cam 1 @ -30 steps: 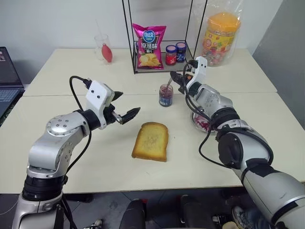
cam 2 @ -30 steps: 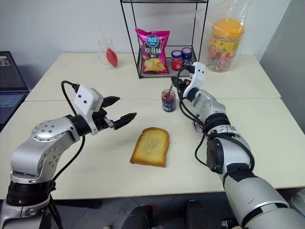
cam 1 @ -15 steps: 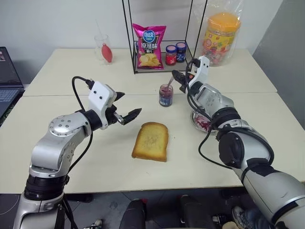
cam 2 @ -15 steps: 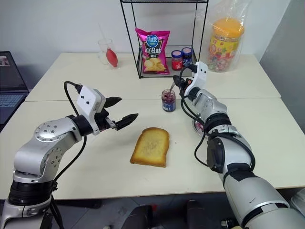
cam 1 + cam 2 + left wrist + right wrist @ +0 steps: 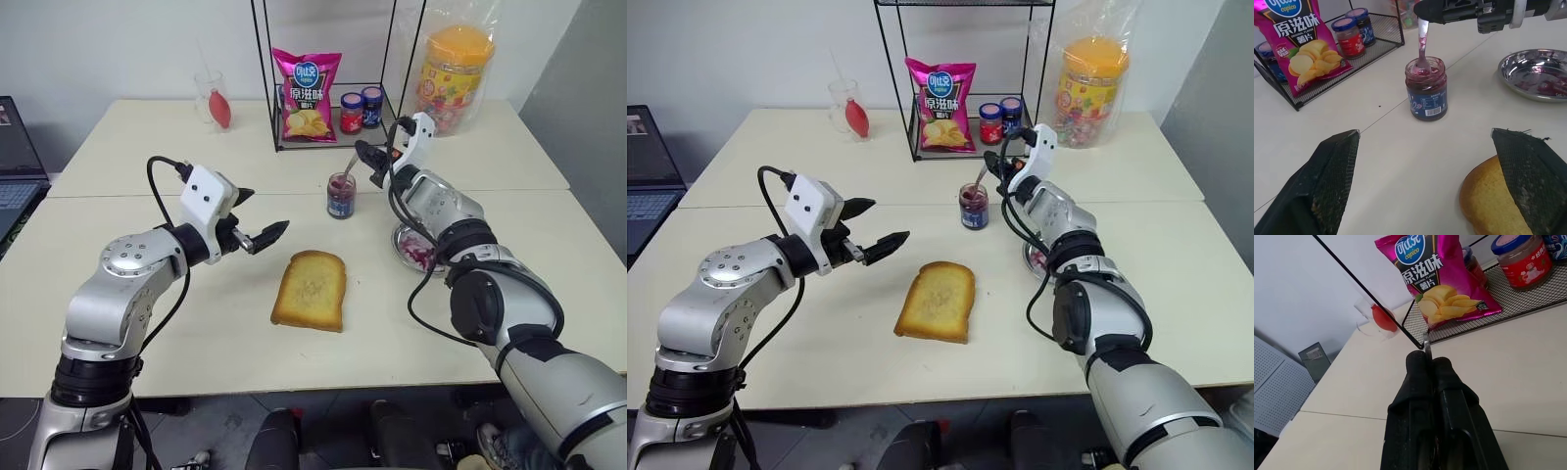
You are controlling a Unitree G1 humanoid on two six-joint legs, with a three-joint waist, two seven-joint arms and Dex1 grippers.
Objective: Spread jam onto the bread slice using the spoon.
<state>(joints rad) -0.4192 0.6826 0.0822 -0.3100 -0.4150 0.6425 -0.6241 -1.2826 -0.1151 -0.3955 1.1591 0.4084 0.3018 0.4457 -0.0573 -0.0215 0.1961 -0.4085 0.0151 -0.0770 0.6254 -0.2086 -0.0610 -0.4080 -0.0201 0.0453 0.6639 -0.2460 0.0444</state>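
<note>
Spoon (image 5: 1421,46) bowl sunk in jam (image 5: 1419,71)

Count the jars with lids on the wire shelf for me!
At least 3: two blue-lidded jars, side by side on the wire shelf, beside the chip bag, and one partly behind it. More may hide behind it.

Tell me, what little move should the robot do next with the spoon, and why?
Probably lift the slim silver spoon straight up out of the small open glass jam jar. The right gripper, jaws shut on the handle, holds its bowl down in the dark red jam, and the golden-brown toasted bread slice looks bare.
</note>
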